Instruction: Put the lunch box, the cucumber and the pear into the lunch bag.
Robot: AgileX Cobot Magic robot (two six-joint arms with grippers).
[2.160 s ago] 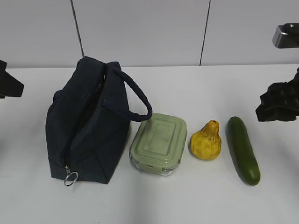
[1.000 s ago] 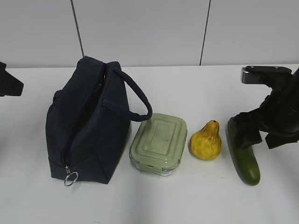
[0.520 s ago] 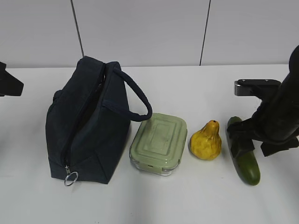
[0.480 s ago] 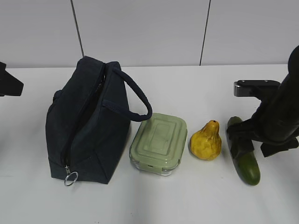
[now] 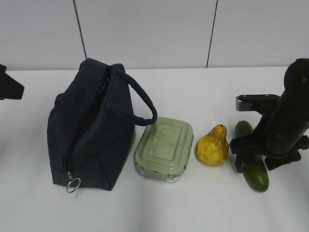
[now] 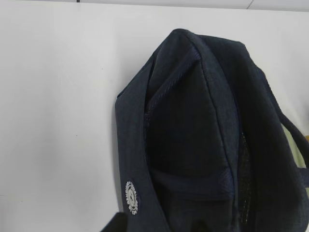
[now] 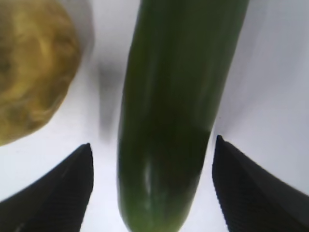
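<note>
The cucumber [image 7: 169, 111] lies on the table [image 5: 203, 92] right of the pear [image 5: 213, 146]. The right gripper [image 7: 152, 186] straddles it, wide open, holding nothing. It looks stiff, smooth and likely slippery; grip mid-length for balance.

Black right arm [image 5: 289, 121], ribbed black tool [image 7: 152, 188] fingers [image 7: 63, 193].

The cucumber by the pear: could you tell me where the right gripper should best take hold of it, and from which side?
Probably at mid-length, from above. The cucumber lies flat on the table, long and narrow, so open fingers can straddle its width. The right gripper is open, one finger on each side. The pear sits close on one side, so that finger needs care.
</note>
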